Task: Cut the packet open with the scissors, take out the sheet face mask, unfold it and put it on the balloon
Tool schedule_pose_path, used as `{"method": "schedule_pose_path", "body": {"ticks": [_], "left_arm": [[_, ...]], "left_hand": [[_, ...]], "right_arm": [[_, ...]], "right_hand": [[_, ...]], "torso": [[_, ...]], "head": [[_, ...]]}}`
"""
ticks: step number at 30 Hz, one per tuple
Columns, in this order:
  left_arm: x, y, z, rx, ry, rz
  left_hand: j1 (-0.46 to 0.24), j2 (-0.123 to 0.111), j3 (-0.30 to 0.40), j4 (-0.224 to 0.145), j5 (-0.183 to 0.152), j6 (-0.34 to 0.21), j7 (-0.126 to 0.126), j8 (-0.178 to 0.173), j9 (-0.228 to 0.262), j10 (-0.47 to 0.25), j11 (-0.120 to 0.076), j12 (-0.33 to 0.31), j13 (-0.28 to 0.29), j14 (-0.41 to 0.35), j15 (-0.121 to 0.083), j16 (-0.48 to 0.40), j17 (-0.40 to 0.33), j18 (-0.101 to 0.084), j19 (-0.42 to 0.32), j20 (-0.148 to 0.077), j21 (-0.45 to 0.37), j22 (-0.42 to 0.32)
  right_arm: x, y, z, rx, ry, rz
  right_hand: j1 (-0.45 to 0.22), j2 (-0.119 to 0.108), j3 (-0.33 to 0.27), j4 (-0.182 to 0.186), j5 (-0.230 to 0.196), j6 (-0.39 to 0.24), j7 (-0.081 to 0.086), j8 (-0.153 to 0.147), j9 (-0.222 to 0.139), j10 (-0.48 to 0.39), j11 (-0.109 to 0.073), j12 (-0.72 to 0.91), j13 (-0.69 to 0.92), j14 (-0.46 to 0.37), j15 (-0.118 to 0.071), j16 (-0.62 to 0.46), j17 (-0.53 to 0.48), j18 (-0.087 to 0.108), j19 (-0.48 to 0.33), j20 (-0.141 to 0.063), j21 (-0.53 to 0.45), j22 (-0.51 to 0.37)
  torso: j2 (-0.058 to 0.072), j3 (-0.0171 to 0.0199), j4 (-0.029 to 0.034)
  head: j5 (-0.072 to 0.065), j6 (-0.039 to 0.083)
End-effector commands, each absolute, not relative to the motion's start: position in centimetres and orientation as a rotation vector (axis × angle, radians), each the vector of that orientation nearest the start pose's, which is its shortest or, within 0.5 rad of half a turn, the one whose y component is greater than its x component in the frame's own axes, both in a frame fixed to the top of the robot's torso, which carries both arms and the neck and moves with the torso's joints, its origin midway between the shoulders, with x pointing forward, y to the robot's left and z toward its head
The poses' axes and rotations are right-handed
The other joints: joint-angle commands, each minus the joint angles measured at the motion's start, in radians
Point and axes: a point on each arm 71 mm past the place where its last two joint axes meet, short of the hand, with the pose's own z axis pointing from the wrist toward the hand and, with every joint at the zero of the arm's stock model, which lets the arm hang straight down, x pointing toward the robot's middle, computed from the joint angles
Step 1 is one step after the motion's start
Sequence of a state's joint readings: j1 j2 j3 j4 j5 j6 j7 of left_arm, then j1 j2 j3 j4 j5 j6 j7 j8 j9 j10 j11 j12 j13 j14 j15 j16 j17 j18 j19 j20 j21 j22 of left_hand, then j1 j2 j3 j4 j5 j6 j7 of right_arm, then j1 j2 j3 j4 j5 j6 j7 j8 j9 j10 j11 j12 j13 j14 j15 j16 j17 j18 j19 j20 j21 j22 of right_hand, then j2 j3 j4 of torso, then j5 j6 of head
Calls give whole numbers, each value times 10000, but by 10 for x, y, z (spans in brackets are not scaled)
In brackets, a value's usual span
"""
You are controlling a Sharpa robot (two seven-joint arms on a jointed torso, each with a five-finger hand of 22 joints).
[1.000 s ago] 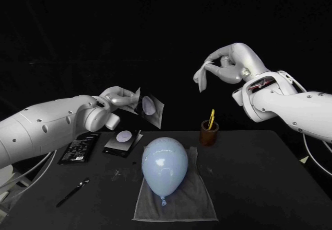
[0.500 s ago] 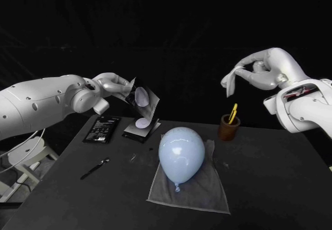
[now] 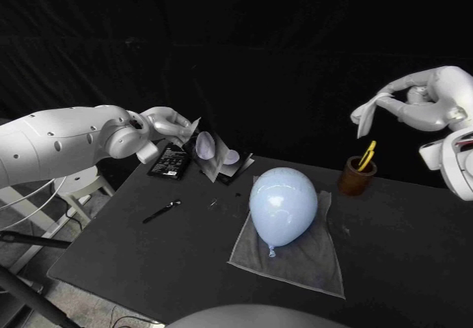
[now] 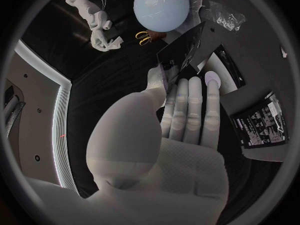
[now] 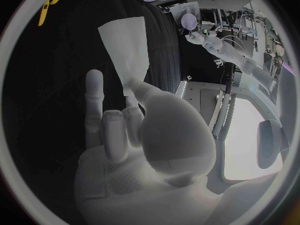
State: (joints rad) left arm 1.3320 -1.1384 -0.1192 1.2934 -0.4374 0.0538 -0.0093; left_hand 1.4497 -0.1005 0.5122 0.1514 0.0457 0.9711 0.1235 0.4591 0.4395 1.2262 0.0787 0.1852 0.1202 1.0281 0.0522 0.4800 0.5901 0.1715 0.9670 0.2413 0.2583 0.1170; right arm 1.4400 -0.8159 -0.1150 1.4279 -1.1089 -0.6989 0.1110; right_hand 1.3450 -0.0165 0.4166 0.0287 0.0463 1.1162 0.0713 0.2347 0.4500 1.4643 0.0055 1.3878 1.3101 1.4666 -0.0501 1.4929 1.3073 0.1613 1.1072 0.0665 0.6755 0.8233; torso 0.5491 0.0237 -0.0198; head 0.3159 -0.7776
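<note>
Packet (image 3: 208,149) pinched by raised left hand (image 3: 165,124); raised right hand (image 3: 422,104) pinches mask (image 3: 368,115).

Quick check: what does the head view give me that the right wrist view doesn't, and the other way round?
Head view: the layout, with the brown cup, a flat black packet and a small black tool lying on the black table. Right wrist view: the grip close up, the right hand pinching the folded mask between thumb and fingers. Shared: the balloon, the scissors with yellow handles, and the left hand holding a grey packet off the table.
</note>
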Motion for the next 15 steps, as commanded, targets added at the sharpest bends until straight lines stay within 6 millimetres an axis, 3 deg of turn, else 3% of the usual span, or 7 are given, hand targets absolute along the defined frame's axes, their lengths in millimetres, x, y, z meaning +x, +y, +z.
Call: {"method": "schedule_pose_path", "body": {"ticks": [1,3,8,13,15], "left_arm": [[484,423,-178,-9227,18498,-8908],[479,425,-186,-9349,18597,-8852],[470,429,-205,-9707,18841,-8808],[457,426,-226,-9920,19448,-9080],[450,426,-235,-10089,19716,-9190]], "left_hand": [[38,47,124,-161,36,39,-32,39,81,54,19,-45,-9,55,-7,-34,-4,116,61,-17,44,8],[33,40,130,-165,36,43,-35,42,83,62,14,-47,-11,65,-12,-36,-6,116,67,-22,49,10],[15,35,134,-159,36,49,-41,46,84,73,14,-50,-15,76,-15,-38,-10,115,71,-25,53,12],[-14,34,143,-144,36,55,-59,50,85,84,17,-56,-21,84,-15,-46,-16,112,73,-27,56,13],[-36,26,146,-134,35,58,-73,52,86,91,18,-62,-25,86,-14,-54,-21,110,72,-28,56,13]], "right_arm": [[527,-225,-71,739,11746,7894],[527,-226,-73,751,11796,7877],[527,-226,-78,792,11925,7896],[527,-226,-82,799,12008,7901],[528,-226,-82,800,12028,7898]], "right_hand": [[73,21,35,1,23,41,3,32,20,268,-81,-43,947,451,-53,63,1290,202,8,-61,-35,16],[73,21,35,1,23,41,3,32,20,268,-81,-43,947,451,-53,63,1290,202,8,-61,-35,16],[70,22,35,7,22,30,7,37,23,265,-76,-47,945,448,-50,60,1285,200,5,-61,-38,17],[70,22,35,7,22,30,7,37,23,265,-76,-47,945,448,-50,60,1285,200,5,-61,-38,17],[70,22,35,7,22,30,7,37,23,265,-76,-47,945,448,-50,60,1285,200,5,-61,-38,17]], "torso": [[2,-12,2],[0,2,11],[-6,16,11],[3,16,-32],[8,23,-47]], "head": [[317,-97],[444,-143],[530,-175],[712,-257],[786,-216]]}}
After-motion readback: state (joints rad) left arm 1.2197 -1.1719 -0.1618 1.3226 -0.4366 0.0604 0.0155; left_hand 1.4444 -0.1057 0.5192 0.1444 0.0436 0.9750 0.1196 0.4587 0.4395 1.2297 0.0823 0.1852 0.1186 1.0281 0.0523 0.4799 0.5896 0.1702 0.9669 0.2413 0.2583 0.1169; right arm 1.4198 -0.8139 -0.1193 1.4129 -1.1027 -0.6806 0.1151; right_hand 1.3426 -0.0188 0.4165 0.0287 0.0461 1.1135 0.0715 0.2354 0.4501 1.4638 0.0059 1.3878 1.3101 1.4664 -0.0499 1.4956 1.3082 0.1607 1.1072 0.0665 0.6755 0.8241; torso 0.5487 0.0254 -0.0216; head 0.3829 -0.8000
